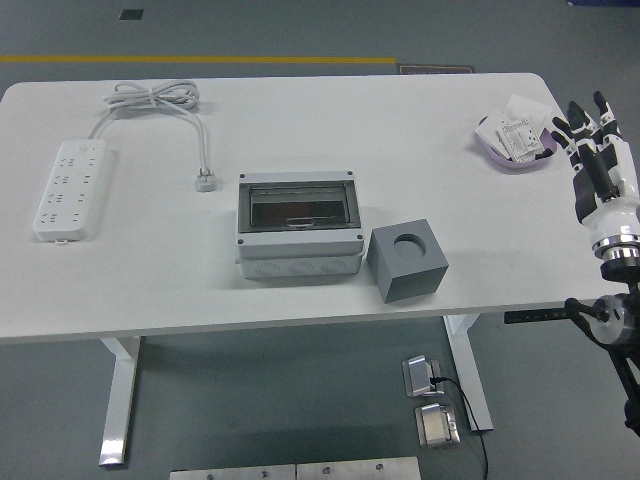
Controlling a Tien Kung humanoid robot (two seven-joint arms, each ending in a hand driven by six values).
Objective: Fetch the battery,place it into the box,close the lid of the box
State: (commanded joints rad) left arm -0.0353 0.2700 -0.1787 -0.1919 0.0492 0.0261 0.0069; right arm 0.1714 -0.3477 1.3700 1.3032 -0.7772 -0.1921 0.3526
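A: Head view check. Where is the right hand [598, 150]?

B: At the right edge, just off the table [300, 290], forearm upright, palm turned inward. Its fingers [580, 125] are spread, pointing up, and hold nothing. It is just beside the small purple dish [500, 156], not touching it.

A: Contents of the dish?

B: Small white packets; no battery can be told apart among them.

A: Position of the box [298, 227]?

B: Centre of the table, its clear lid lying flat over the top. A grey block [407, 259] with a round hole sits just right of it.

A: Other items?

B: A white power strip [70, 187] lies at the far left, with its cord [160, 100] coiled behind.
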